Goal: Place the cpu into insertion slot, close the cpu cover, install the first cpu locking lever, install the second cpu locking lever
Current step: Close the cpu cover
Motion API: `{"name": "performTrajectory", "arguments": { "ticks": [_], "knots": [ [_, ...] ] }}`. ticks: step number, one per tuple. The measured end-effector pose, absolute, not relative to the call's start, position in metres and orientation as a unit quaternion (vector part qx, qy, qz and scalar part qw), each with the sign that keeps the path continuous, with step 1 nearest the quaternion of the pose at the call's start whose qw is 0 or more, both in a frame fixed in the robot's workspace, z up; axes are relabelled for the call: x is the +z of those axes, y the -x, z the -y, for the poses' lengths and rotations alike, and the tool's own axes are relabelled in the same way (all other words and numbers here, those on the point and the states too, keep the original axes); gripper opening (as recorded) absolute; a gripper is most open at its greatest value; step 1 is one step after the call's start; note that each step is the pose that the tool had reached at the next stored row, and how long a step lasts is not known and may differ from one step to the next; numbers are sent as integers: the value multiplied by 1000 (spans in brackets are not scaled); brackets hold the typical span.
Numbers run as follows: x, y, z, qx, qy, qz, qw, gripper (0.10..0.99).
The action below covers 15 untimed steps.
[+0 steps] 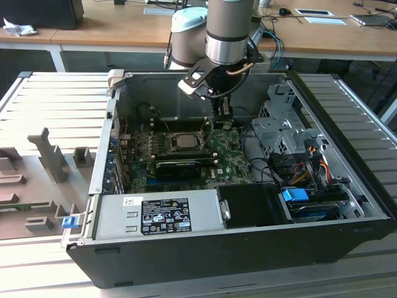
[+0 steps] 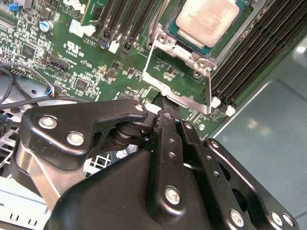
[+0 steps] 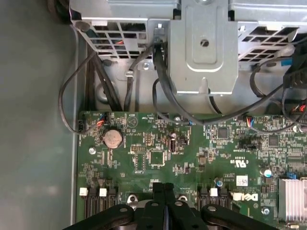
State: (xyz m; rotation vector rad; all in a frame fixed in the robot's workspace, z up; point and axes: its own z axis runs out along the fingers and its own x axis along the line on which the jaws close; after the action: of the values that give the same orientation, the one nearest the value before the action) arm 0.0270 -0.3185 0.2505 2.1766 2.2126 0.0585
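The cpu [image 2: 207, 20], a flat square chip with a dull silver top, lies in the insertion slot [image 2: 162, 37] on the green board; the exterior view shows the cpu [image 1: 184, 141] at the board's middle. The cpu cover [image 2: 189, 101], a thin silvery frame with a square window, is swung open away from the slot, and green board shows through its window. My gripper [image 2: 162, 101] is shut, its black fingertips together right at the cover's outer edge. In the exterior view the gripper [image 1: 223, 115] hangs over the board to the right of the slot. Its fingers [image 3: 163, 194] press together with nothing between them.
Long black memory slots [image 2: 249, 52] flank the socket. A grey drive cage [image 1: 282, 124] and bundled cables [image 1: 298, 164] fill the case's right in the exterior view. The power supply [image 1: 158, 214] spans the near edge. A coin cell [image 3: 113, 138] and black cables [image 3: 158, 72] lie beyond the fingertips.
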Motion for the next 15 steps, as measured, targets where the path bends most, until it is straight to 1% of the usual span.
{"name": "performTrajectory", "arguments": {
  "ticks": [15],
  "knots": [
    [248,2,318,19,-701,-713,19,106]
  ]
}}
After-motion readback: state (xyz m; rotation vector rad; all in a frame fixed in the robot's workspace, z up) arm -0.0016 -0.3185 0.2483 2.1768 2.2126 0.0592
